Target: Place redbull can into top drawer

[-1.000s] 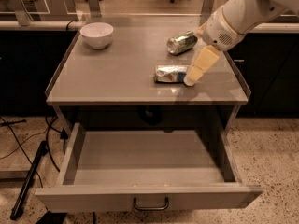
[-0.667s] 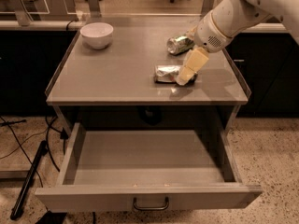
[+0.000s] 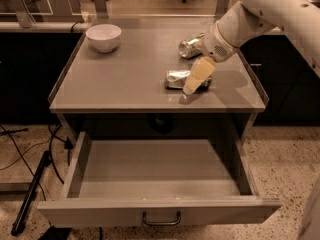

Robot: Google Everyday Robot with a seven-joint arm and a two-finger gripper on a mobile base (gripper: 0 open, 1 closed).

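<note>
The cream gripper [image 3: 194, 80] was positioned at the right end of the slim silver redbull can [image 3: 174, 79] lying on its side; its grip could not be made out.

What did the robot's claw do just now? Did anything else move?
The claw slid left in the picture and lower, now covering the right end of the redbull can lying on the table. Nothing was picked up. The other can, white bowl and open top drawer stayed put.

No legible txt/labels anywhere; gripper [image 3: 190, 86] right at redbull can [image 3: 175, 79].
</note>
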